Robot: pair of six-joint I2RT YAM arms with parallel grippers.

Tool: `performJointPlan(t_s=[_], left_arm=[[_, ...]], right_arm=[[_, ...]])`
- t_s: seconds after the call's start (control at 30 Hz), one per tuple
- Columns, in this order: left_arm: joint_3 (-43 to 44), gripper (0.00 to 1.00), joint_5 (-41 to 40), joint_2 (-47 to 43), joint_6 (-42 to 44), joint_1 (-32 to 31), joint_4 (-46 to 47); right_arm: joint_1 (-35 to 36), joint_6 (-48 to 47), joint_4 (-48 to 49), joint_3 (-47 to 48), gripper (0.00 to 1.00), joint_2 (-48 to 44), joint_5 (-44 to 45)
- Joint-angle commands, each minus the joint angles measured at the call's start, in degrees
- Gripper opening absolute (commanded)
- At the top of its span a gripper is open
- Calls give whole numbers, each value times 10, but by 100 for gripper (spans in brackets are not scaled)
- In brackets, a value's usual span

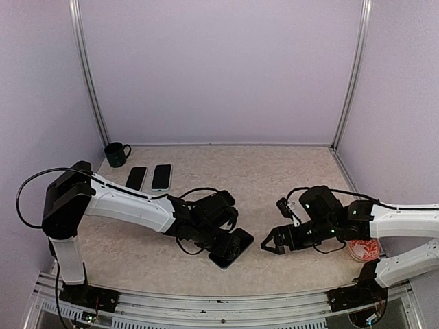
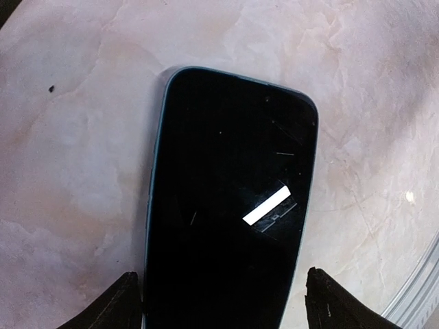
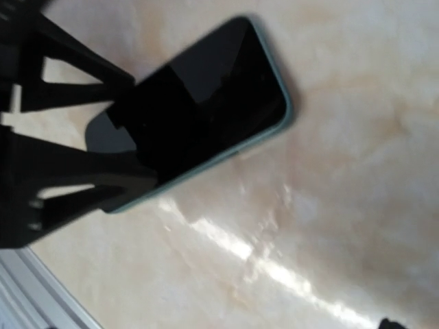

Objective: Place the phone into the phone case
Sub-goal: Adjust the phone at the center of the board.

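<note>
A phone (image 1: pixel 235 247) with a black screen and a thin blue-green rim lies flat on the table near the front middle. It fills the left wrist view (image 2: pixel 230 205) and shows in the right wrist view (image 3: pixel 212 110). My left gripper (image 1: pixel 221 241) is open and low over it, one finger on each long side (image 2: pixel 221 277). The left finger (image 2: pixel 123 305) is at the phone's edge; the right finger (image 2: pixel 333 305) stands a little off it. My right gripper (image 1: pixel 272 241) is open and empty, just right of the phone. I cannot tell whether the rim is a case.
Two flat phone-shaped things lie at the back left, both black, the right one with a thin light rim. A dark green mug (image 1: pixel 116 154) stands behind them. A small red-and-white dish (image 1: pixel 363 249) sits by the right arm. The table's metal front rail (image 2: pixel 420 291) is close.
</note>
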Motion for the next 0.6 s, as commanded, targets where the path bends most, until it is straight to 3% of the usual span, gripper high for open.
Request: performJointPlan(t_s=[0.0, 0.13, 0.57], left_arm=[[2, 80, 59, 35, -4, -8, -23], [-11, 80, 59, 26, -6, -8, -16], [-64, 79, 111, -7, -8, -8, 54]], right_arm=[[8, 70, 93, -62, 99, -12, -32], [13, 116, 184, -97, 100, 9, -44], [14, 169, 284, -30, 100, 190, -37]])
